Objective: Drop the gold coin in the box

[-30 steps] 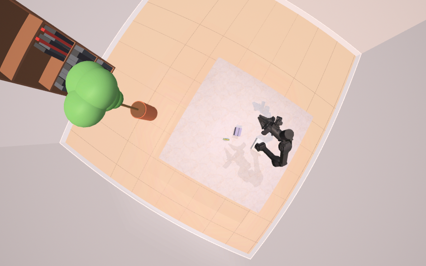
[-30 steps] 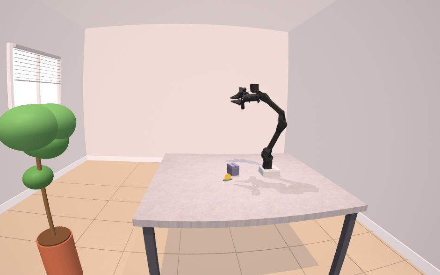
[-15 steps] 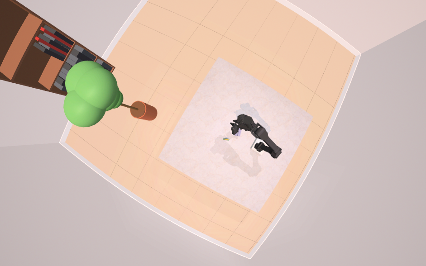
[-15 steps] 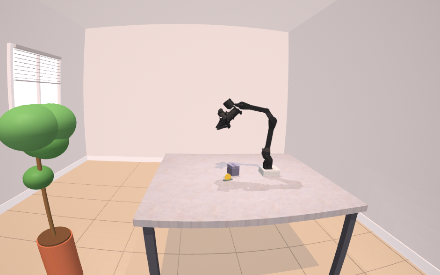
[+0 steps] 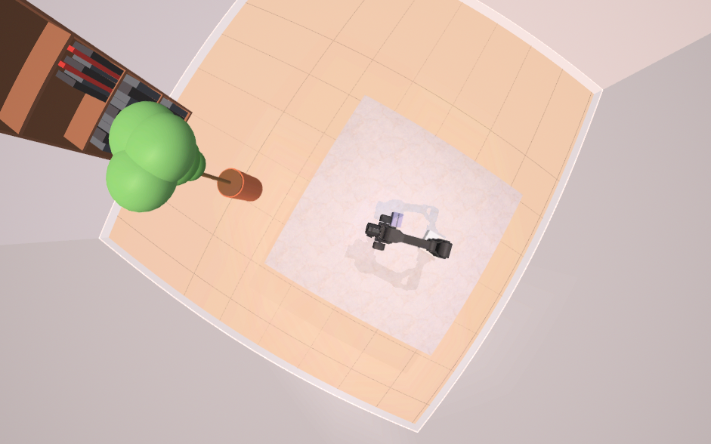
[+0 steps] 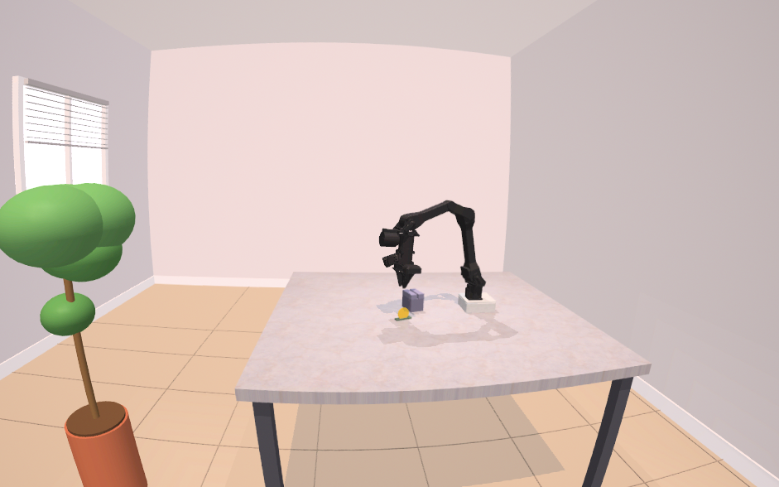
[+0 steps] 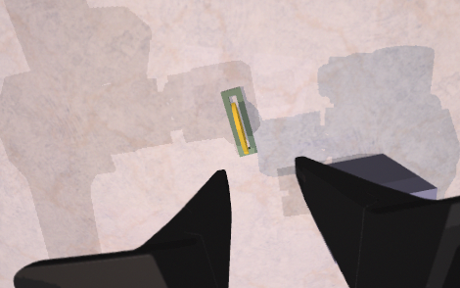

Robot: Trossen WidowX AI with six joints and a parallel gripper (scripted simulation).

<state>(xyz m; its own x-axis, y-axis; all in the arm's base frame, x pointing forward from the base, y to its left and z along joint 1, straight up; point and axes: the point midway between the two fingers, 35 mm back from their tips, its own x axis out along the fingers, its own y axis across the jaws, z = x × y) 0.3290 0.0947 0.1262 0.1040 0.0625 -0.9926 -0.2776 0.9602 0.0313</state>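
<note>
- Gripper hangs above the worktop with its jaws partly apart and nothing between them.
- From the wrist view, the coin stands on edge in the dark-green holder at about 12 o'clock from the fingertips, well apart from them.
- At 3 o'clock, the right finger overlaps the grey box, which sits near the holder without touching it.
- Bare worktop stretches toward 9 o'clock of the holder, and in the exterior view every worktop edge lies far from coin and box.
</note>
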